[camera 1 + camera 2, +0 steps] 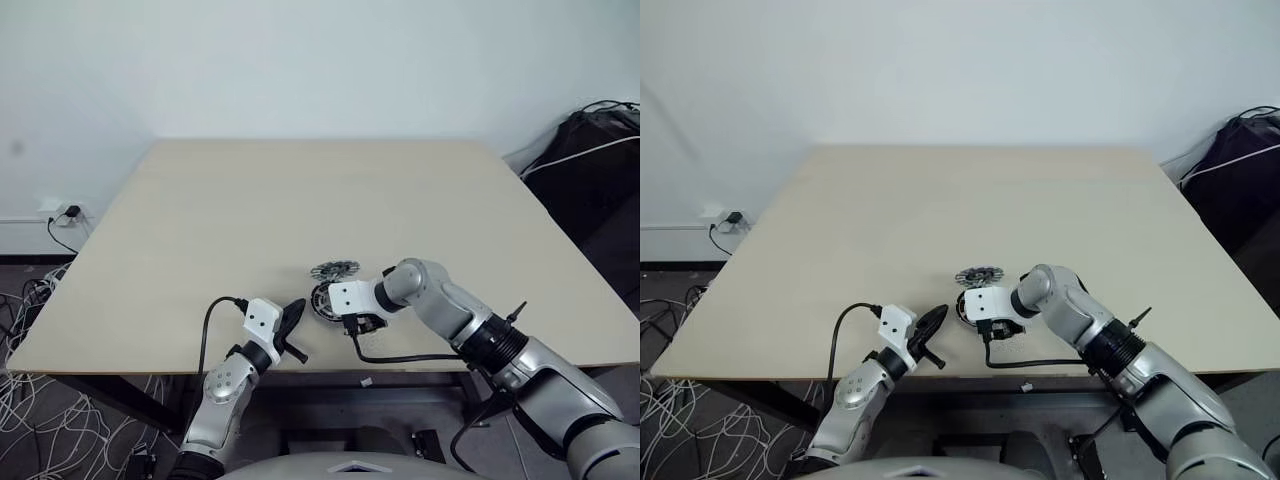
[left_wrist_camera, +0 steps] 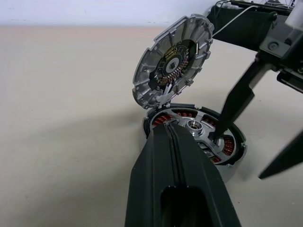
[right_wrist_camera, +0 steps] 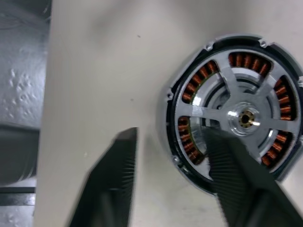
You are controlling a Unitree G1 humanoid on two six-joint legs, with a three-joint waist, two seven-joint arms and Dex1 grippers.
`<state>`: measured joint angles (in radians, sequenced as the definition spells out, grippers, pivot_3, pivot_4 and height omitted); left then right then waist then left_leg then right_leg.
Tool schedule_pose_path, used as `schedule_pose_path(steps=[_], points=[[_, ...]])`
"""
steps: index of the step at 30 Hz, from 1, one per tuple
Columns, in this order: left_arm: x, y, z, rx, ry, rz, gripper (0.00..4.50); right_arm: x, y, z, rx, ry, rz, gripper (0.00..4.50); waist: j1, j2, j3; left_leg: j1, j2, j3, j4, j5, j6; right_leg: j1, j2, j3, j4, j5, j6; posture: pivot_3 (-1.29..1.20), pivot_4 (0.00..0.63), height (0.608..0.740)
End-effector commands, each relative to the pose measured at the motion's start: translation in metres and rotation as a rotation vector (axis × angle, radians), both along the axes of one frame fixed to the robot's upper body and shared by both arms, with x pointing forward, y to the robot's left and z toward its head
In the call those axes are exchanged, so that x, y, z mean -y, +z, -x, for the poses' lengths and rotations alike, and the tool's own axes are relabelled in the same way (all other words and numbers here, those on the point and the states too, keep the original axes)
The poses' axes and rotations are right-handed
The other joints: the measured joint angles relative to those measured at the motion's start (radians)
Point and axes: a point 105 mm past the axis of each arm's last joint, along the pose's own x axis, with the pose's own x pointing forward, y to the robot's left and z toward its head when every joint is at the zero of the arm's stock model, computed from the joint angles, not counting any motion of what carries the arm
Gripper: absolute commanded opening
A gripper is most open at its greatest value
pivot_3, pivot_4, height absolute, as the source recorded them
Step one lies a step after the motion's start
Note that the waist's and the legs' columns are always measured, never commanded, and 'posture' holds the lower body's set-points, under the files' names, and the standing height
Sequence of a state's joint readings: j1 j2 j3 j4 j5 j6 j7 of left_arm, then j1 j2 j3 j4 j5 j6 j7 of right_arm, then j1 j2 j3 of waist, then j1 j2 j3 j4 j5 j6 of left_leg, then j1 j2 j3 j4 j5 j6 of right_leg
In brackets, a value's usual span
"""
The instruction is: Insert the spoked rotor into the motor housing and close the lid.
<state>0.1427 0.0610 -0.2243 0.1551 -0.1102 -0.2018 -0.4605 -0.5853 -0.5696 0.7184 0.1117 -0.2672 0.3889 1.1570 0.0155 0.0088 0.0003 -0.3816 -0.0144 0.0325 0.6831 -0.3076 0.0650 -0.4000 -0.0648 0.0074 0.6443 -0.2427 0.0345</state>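
The motor housing [image 3: 173,123] sits near the table's front edge, its copper windings ringed by a dark rim. The spoked rotor [image 3: 222,113] lies inside it, silver spokes up. Behind the housing the lid [image 2: 173,61] stands tilted up on edge, its inner face toward me. My right gripper [image 3: 170,135] points down over the housing, open. One of its fingers [image 2: 236,101] dips into a gap between the spokes, and the other stands outside the rim, above the table. Just left of the housing, my left gripper [image 1: 298,308] is shut, empty and level.
The beige table [image 1: 300,190] stretches wide and bare behind the parts. A black cable [image 1: 400,357] trails along the front edge under my right arm. Dark bags and cords sit on the floor at the far right [image 1: 600,150].
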Motion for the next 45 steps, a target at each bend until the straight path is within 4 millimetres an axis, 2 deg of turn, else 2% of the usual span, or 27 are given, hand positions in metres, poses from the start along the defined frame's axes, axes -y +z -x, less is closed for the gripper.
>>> schedule_pose_path(steps=[1, 4, 5, 11, 18, 25, 32, 39, 45], points=[[0.004, 0.011, -0.002, 0.037, -0.007, 0.024, 0.00, 0.002, -0.004, 0.002, -0.018, 0.006, 0.017, 1.02, 0.000, 0.000, 0.000, 0.000, 0.000, 0.000, 0.000, 0.000, 0.000, 0.000, 0.000, 0.000, 0.000, 0.000, 0.000, 0.00, 0.000, 0.740], [0.005, 0.012, -0.002, 0.035, -0.008, 0.026, 0.00, 0.002, -0.004, 0.002, -0.015, 0.003, 0.011, 0.11, -0.002, -0.001, -0.001, 0.001, 0.000, 0.000, 0.000, 0.000, 0.000, 0.001, 0.000, 0.000, 0.000, 0.000, 0.000, 0.00, 0.000, 0.740], [0.005, 0.012, -0.003, 0.035, -0.009, 0.026, 0.00, 0.002, -0.004, 0.002, -0.015, 0.001, 0.010, 0.07, -0.002, -0.001, -0.001, 0.001, 0.000, 0.000, 0.000, 0.000, 0.000, 0.001, 0.000, 0.000, 0.000, 0.000, 0.000, 0.00, 0.000, 0.740], [0.005, 0.011, -0.004, 0.030, -0.011, 0.026, 0.00, 0.003, -0.002, 0.002, -0.019, -0.054, -0.043, 0.07, -0.001, -0.001, -0.001, 0.002, 0.000, 0.000, 0.000, 0.000, 0.000, 0.001, 0.000, 0.000, 0.000, 0.000, 0.000, 0.00, 0.000, 0.740], [0.007, 0.009, -0.003, 0.021, -0.014, 0.029, 0.00, -0.001, 0.026, -0.003, -0.046, -0.325, -0.248, 0.07, 0.000, -0.001, -0.001, 0.000, 0.000, 0.000, 0.000, 0.000, -0.001, 0.000, 0.000, 0.000, 0.000, 0.000, 0.000, 0.00, 0.000, 0.740], [0.009, 0.007, -0.001, 0.016, -0.021, 0.033, 0.00, 0.008, 0.046, 0.007, -0.131, -0.547, -0.328, 0.07, 0.002, -0.001, -0.001, -0.013, 0.000, 0.000, 0.000, 0.000, -0.001, -0.013, -0.001, 0.000, 0.001, 0.002, 0.000, 0.00, 0.000, 0.740], [0.011, 0.006, -0.003, 0.014, -0.034, 0.042, 0.00, 0.007, 0.062, 0.025, -0.300, -0.715, -0.389, 0.07, 0.000, -0.001, -0.001, -0.014, -0.001, 0.000, 0.000, 0.000, 0.000, -0.014, -0.001, 0.000, 0.000, 0.002, 0.000, 0.00, 0.000, 0.740], [0.011, 0.003, -0.003, 0.009, -0.041, 0.040, 0.00, -0.005, 0.063, 0.030, -0.435, -0.838, -0.429, 0.07, -0.003, -0.001, -0.001, -0.014, -0.001, 0.000, 0.000, 0.000, 0.000, -0.014, -0.001, 0.000, 0.001, 0.002, 0.000, 0.00, 0.000, 0.740], [0.010, 0.001, -0.002, 0.002, -0.042, 0.040, 0.00, -0.014, 0.055, 0.022, -0.449, -0.898, -0.437, 0.07, -0.005, -0.001, -0.001, -0.014, -0.002, -0.001, 0.000, 0.000, 0.000, -0.014, -0.001, 0.000, 0.001, 0.003, 0.001, 0.00, 0.000, 0.740]])
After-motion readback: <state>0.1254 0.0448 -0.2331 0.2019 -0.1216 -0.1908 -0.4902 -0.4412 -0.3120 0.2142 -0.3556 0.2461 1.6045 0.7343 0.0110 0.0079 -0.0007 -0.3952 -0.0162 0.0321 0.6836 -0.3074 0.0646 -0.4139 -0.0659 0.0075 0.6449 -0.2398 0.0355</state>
